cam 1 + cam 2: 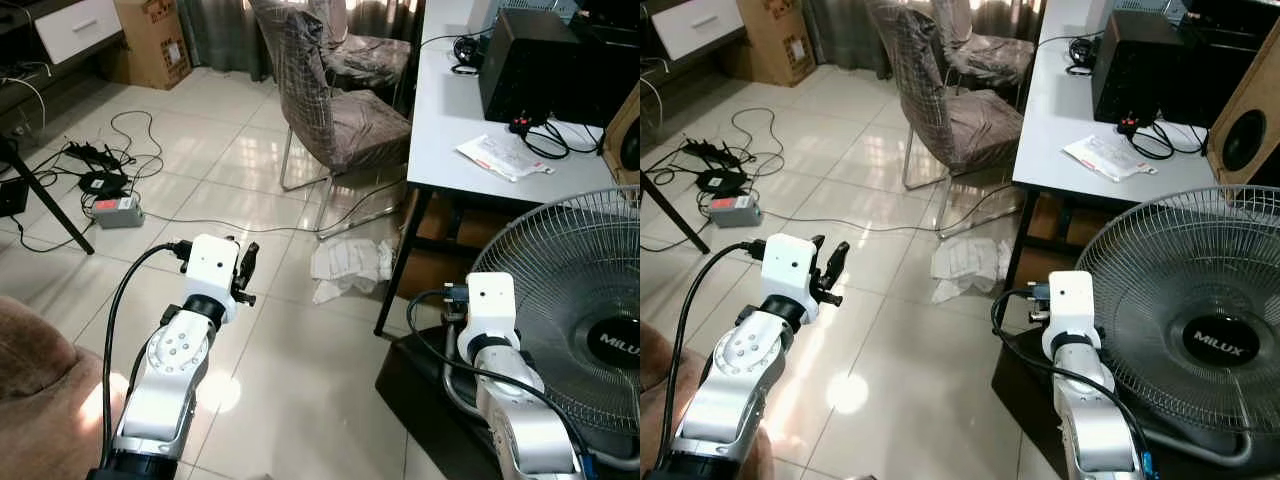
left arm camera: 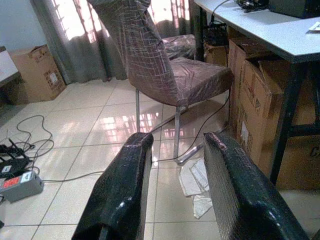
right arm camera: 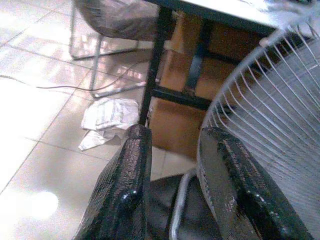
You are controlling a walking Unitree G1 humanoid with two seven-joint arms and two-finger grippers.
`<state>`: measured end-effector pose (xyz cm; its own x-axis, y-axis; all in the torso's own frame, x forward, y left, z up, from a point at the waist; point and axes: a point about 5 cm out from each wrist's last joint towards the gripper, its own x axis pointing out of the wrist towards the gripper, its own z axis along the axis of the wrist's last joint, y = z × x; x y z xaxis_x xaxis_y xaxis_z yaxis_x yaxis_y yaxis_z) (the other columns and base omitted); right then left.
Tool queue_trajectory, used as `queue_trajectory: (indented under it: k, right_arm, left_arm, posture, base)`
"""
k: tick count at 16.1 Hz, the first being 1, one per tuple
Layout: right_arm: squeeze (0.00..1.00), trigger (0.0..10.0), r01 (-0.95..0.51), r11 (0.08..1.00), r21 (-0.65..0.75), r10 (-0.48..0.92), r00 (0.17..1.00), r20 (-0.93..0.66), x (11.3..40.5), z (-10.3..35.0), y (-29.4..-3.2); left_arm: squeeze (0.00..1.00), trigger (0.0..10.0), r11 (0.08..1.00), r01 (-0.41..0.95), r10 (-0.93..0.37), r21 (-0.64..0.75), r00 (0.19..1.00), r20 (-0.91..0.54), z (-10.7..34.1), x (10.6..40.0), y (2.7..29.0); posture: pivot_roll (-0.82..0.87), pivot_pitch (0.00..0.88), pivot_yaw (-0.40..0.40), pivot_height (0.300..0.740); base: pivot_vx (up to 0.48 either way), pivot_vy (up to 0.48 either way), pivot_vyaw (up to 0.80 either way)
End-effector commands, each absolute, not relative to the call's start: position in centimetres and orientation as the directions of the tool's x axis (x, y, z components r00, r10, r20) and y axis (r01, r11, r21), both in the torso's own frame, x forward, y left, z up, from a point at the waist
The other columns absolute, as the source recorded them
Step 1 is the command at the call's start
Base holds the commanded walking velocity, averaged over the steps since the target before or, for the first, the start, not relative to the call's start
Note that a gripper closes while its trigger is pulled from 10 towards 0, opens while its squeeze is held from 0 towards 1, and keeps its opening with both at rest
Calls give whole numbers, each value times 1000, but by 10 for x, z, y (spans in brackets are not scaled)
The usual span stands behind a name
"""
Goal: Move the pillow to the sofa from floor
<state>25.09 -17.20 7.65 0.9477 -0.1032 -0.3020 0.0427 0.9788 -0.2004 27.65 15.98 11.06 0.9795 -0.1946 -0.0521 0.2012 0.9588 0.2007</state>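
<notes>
Left eye view: the left gripper point(image 1: 247, 268) hangs over the tiled floor point(image 1: 220, 190), the right gripper point(image 1: 450, 305) just beside the fan point(image 1: 590, 320); a white crumpled bundle point(image 1: 350, 265), possibly the pillow, lies by the desk leg point(image 1: 400, 260). Left wrist view: both fingers point(image 2: 125, 185) are parted, empty, facing the chair point(image 2: 165, 70). Right wrist view: fingers point(image 3: 130, 175) spread, empty, near the fan grille point(image 3: 270, 100). A careless reach could snag that grille or the cable point(image 1: 230, 228).

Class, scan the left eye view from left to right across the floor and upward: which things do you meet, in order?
Power strip → left gripper → chair → white cloth → right gripper → fan.
</notes>
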Motion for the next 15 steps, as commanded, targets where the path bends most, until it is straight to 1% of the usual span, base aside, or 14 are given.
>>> queue_trajectory:
  k: [1,6,8,13,15]
  right_arm:
    - [0,10000,-2,978,-209,-60,955,-292,249,77,-168]
    - [0,10000,-55,982,-179,1,957,-290,248,77,-157]
    - [0,10000,-60,982,-179,6,957,-291,248,75,-157]
    - [0,10000,-60,982,-177,6,956,-293,247,74,-157]
    - [0,10000,-64,982,-177,9,956,-294,247,73,-156]
  left_arm:
    - [0,10000,952,216,-211,217,976,-46,111,274,159]
    - [0,10000,954,215,-207,209,977,-57,109,273,160]
    - [0,10000,949,223,-218,221,975,-51,110,272,159]
    - [0,10000,951,220,-215,219,975,-46,112,271,160]
    - [0,10000,958,207,-200,199,978,-55,111,270,163]
  posture:
    - [-48,0,-11,740]
    - [-47,0,-9,740]
    - [-45,0,-7,740]
    - [-42,8,-8,740]
    - [-40,12,-10,740]
  base:
    - [0,0,800]
    - [0,0,800]
    - [0,-247,800]
    - [0,-466,800]
    - [0,0,800]
